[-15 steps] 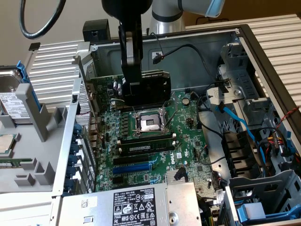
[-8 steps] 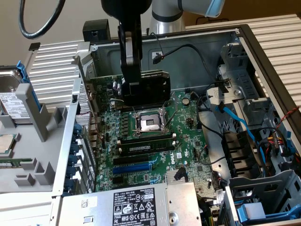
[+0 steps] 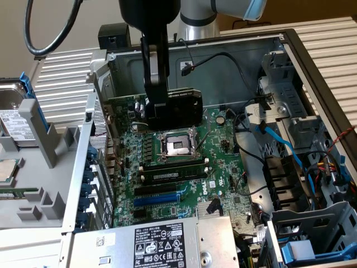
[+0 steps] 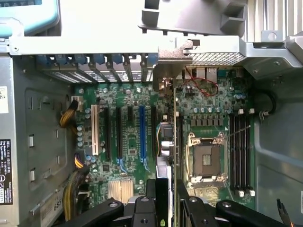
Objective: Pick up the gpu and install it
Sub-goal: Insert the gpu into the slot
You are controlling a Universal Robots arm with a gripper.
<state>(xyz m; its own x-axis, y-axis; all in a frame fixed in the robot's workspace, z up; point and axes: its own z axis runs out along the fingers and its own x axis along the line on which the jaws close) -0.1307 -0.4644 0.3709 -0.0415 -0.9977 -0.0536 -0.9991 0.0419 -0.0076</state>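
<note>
An open computer case [image 3: 312, 61] lies on its side, with ribbed pale panels [image 3: 61, 78] beside it and a tan wall behind. Towards the exterior view's left, a hard drive [image 3: 14, 123] rests on grey plastic carriers. Inside the case lie the motherboard [image 3: 223, 167], a bare CPU socket [image 3: 175, 146], memory sticks [image 3: 173, 170], blue cables [image 3: 279, 139] and, at the near edge, a labelled power supply [image 3: 162, 240].

The gpu [image 3: 181, 109] stands on edge over the motherboard, between the CPU socket and the blue slot, its black shroud facing the exterior camera. Its long axis runs across the exterior view. In the wrist view the gpu [image 4: 166, 146] shows as a thin edge, running from the end effector to the rear slot openings, where its silver bracket end sits. It lies between the blue slot [image 4: 142, 132] and the socket. Whether it is seated in a slot cannot be told.

The end effector [image 3: 156, 109] comes down from above and is clenched on the gpu's upper edge. In the wrist view its [image 4: 169, 201] black fingers [image 4: 191, 208] stand close together, one on each face of the card.
</note>
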